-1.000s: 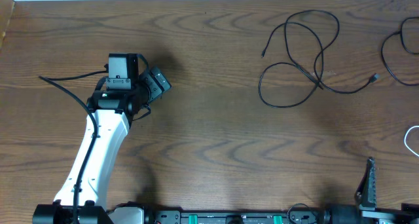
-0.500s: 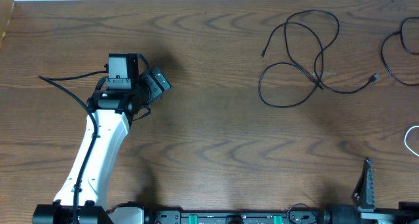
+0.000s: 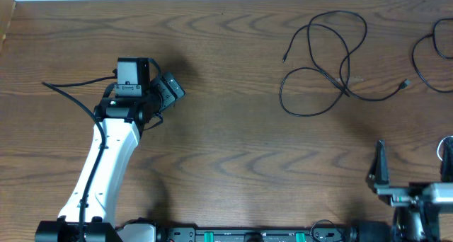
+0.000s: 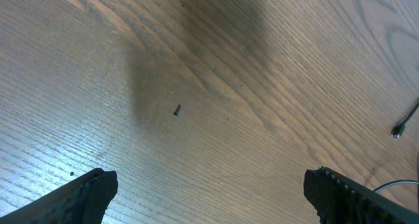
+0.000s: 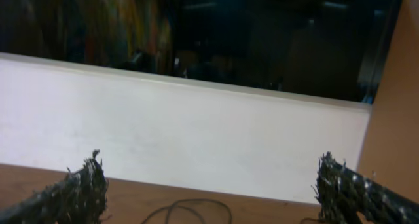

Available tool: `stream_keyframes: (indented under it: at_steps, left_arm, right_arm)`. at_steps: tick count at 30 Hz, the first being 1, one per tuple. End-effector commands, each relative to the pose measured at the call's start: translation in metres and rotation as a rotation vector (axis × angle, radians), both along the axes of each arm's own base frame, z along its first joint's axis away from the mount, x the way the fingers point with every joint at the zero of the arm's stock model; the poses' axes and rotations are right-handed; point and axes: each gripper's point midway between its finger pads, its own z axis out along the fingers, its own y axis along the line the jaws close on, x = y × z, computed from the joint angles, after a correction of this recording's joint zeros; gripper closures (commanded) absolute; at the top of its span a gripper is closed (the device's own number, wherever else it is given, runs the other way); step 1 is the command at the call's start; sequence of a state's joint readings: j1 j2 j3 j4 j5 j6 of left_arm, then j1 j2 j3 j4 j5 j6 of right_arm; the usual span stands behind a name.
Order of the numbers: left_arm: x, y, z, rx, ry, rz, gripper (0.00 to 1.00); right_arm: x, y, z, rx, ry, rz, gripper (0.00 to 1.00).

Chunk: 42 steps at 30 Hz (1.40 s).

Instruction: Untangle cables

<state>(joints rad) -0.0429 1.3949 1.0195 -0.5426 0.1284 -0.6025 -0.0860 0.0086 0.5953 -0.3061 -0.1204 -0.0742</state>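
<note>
From above, the looped black cable lies in open coils on the wooden table, near the far edge. A second black cable sits just right of the loop and is cut off by the picture's edge. Below and right of the loop, a pale sliver of white cable shows at the border, mostly hidden and hard to make out. The right gripper stands nearer the front edge than the loop, its jaws spread wide and well clear of it, with the white sliver just beside its outer finger. The left gripper is far left of the loop with bare wood between them; its jaws cannot be judged in this view.

The left wrist camera shows the left gripper spread wide, only its two fingertips poking in at the bottom. A black plug end lies at the right border, its cable cut off, apart from the fingers. A dark speck marks the wood.

The right wrist camera shows the right gripper spread wide, holding nothing. A strip of table runs along the bottom, where a cable loop peeks up between the fingertips, farther off. Behind is a white wall, with murky darkness above it.
</note>
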Motion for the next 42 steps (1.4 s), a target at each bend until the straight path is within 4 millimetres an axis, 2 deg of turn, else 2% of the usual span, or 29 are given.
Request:
stream_keyframes:
  at_steps: [1, 9, 11, 17, 23, 26, 31, 36, 42]
  left_arm:
    - [0.001, 0.002, 0.006, 0.006, -0.015, 0.003, 0.02]
    - [0.001, 0.002, 0.006, 0.006, -0.015, 0.003, 0.02]
    - [0.001, 0.002, 0.006, 0.006, -0.015, 0.003, 0.02]
    - [0.001, 0.002, 0.006, 0.006, -0.015, 0.003, 0.02]
    - [0.001, 0.002, 0.006, 0.006, -0.015, 0.003, 0.02]
    - [0.001, 0.002, 0.006, 0.006, -0.015, 0.003, 0.02]
    - [0.001, 0.002, 0.006, 0.006, -0.015, 0.003, 0.02]
    - [0.001, 0.002, 0.006, 0.006, -0.015, 0.003, 0.02]
    - [0.001, 0.002, 0.006, 0.006, -0.015, 0.003, 0.02]
  right_arm:
    - [0.012, -0.001, -0.017, 0.078, 0.032, 0.022, 0.01]
    - [0.04, 0.0, -0.074, 0.096, 0.161, 0.038, 0.01]
    - [0.045, 0.0, -0.081, 0.096, 0.153, 0.039, 0.01]
    - [0.068, -0.002, -0.123, 0.096, 0.156, 0.04, 0.01]
    - [0.08, -0.004, -0.159, 0.098, 0.16, 0.037, 0.01]
    - [0.082, -0.008, -0.17, 0.109, 0.185, 0.014, 0.01]
    - [0.083, -0.017, -0.176, 0.16, 0.204, -0.034, 0.01]
    - [0.083, -0.017, -0.198, 0.166, 0.293, -0.042, 0.01]
    - [0.083, -0.017, -0.205, 0.168, 0.323, -0.043, 0.01]
